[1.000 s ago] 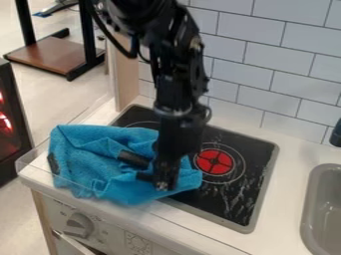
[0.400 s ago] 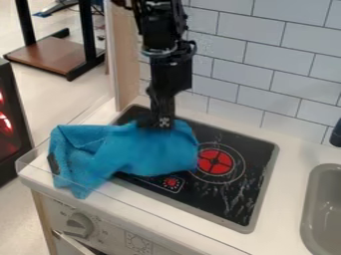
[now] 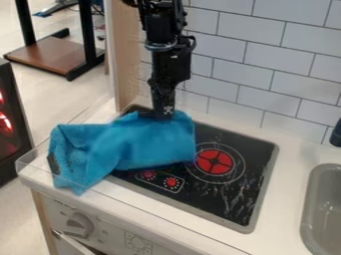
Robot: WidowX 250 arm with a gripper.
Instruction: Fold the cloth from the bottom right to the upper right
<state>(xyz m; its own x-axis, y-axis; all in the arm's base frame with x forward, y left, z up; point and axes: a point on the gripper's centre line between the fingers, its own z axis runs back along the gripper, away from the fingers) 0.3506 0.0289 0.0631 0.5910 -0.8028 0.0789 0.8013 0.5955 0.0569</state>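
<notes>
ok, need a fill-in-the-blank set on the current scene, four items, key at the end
1. The cloth is coloured ____.
2. In the camera view, the gripper meets the cloth at its ____ edge (upper or lower).
3. The centre of the burner beside the cloth is coloured ____.
4. In the camera view, the sink is on the ____ side of the stovetop (left or right).

Missing words: blue; upper; red; right
</notes>
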